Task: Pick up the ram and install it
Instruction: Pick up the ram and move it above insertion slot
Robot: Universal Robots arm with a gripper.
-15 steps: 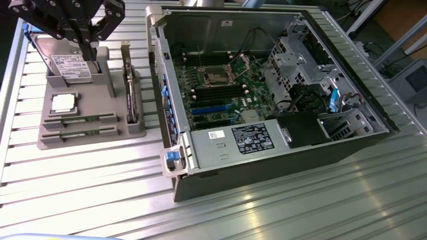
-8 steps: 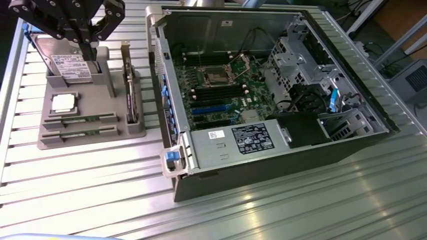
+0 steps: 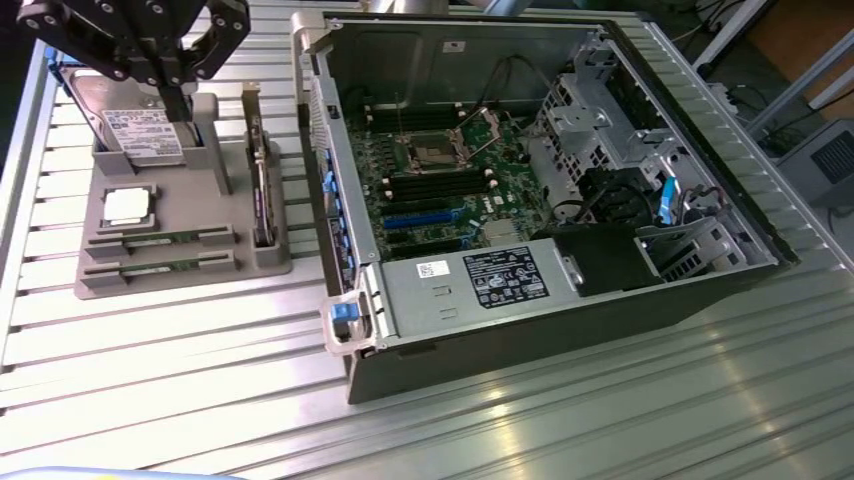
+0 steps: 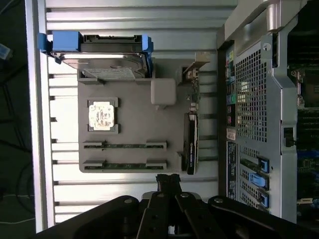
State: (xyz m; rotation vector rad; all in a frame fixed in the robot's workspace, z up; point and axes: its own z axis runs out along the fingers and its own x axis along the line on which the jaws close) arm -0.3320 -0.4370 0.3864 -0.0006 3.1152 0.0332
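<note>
Ram (image 3: 160, 241) level, parallel to its twin (image 3: 158, 268)

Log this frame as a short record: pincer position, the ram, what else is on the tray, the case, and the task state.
pincer: above the tray, high over its ram end, apart from the ram
ram: two sticks side by side in tray slots, the second here
tray extras: processor, upright card
case: open, motherboard exposed, on the exterior view's right of the tray
task state: ram not yet picked up
</note>
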